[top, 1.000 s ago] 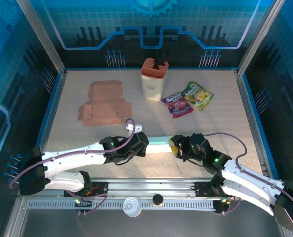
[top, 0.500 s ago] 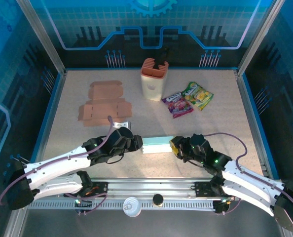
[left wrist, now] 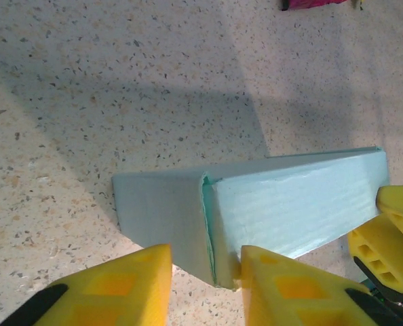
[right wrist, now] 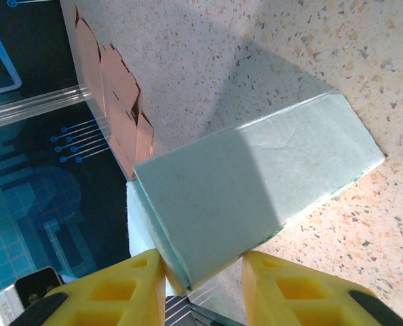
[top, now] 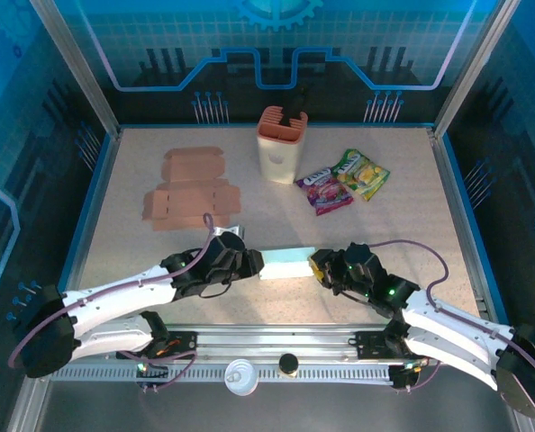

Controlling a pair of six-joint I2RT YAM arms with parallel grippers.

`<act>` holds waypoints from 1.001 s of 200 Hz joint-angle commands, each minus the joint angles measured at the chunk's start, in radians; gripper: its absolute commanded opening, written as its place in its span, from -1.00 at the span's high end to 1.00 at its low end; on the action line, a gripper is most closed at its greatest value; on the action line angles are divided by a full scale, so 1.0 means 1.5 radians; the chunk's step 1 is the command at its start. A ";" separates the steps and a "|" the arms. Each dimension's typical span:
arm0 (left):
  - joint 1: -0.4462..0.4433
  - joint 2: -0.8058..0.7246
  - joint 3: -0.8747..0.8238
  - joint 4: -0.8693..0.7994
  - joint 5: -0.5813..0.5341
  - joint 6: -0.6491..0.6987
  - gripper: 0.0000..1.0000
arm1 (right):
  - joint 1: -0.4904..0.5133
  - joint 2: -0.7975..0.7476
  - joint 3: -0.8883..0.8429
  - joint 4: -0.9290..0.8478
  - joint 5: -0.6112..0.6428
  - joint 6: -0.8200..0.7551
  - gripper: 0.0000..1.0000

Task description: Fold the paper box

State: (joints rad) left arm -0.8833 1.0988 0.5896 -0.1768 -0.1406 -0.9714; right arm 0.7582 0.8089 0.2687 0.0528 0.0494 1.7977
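Paper box (top: 287, 262), pale green, lying by the desk's (top: 389, 238) near edge, midway; my left gripper (left wrist: 205, 266) straddles its left end, my right gripper (right wrist: 203, 269) its right end; clenched or slack, I cannot tell; flat brown blank (top: 191, 193) beyond, toward the left edge.

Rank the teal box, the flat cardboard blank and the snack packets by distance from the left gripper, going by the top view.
1. The teal box, right at the left gripper, on its right side.
2. The flat cardboard blank, farther back and to the left.
3. The snack packets, back right.
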 commanded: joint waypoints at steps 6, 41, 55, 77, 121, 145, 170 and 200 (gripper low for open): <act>0.005 0.013 -0.017 0.007 0.010 -0.001 0.46 | -0.007 0.021 -0.034 -0.089 0.021 -0.008 0.42; 0.005 0.034 -0.019 0.013 0.015 0.007 0.62 | -0.007 0.019 -0.034 -0.090 0.017 -0.017 0.42; 0.004 0.033 -0.018 0.015 0.015 0.012 0.66 | -0.007 0.005 -0.023 -0.106 0.018 -0.035 0.32; -0.004 0.024 -0.011 0.010 0.007 0.020 0.69 | -0.001 -0.025 0.009 -0.157 0.026 -0.057 0.01; -0.029 0.026 0.004 -0.003 -0.019 0.025 0.72 | 0.115 -0.040 0.072 -0.206 0.151 0.035 -0.46; -0.037 0.033 0.009 -0.002 -0.026 0.025 0.73 | 0.139 0.000 0.105 -0.226 0.184 0.128 -0.69; -0.044 0.037 0.015 -0.004 -0.030 0.028 0.74 | 0.122 0.052 0.153 -0.226 0.181 0.144 -0.73; -0.053 0.038 0.018 -0.001 -0.038 0.028 0.75 | 0.106 0.118 0.195 -0.202 0.169 0.151 -0.80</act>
State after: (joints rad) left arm -0.9478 1.1381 0.5999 -0.1253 -0.1757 -0.9588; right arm 0.9447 0.9321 0.5110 -0.2539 0.2737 1.9755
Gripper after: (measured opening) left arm 0.129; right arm 0.895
